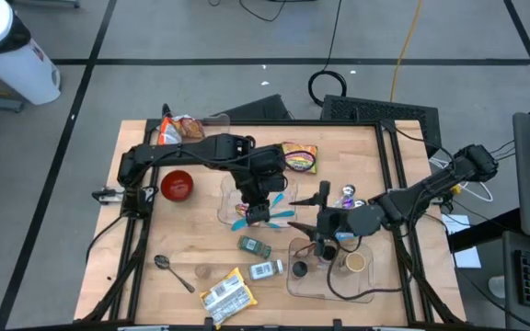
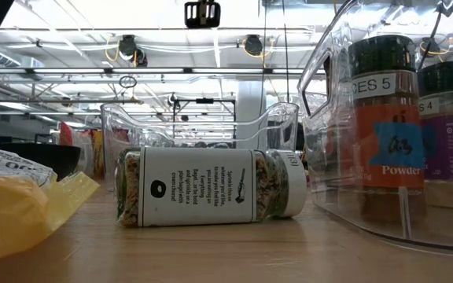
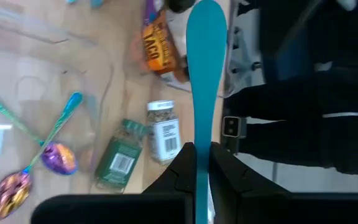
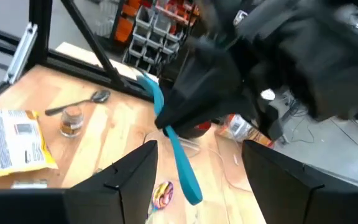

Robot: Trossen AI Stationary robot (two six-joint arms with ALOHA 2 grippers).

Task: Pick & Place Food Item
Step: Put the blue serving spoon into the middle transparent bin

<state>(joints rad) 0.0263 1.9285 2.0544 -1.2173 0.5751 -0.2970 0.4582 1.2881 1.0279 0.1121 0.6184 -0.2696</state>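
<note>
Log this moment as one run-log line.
left gripper: shut on teal utensil, mid-table | right gripper: open, empty, beside it | spice jar: lying on table

**Worktop layout from above**

On the wooden worktop (image 1: pixel 182 248), a red bowl (image 1: pixel 177 185) sits left. A clear plastic tray (image 1: pixel 228 198) lies at centre, with the left gripper (image 1: pixel 258 213) above it holding a teal utensil (image 1: pixel 274 216). Two spice jars (image 1: pixel 254 246) lie in front. A metal spoon (image 1: pixel 171 271) lies front-left; a second clear bin (image 1: pixel 334 276) sits front-right, under the right gripper (image 1: pixel 325 241).
</note>
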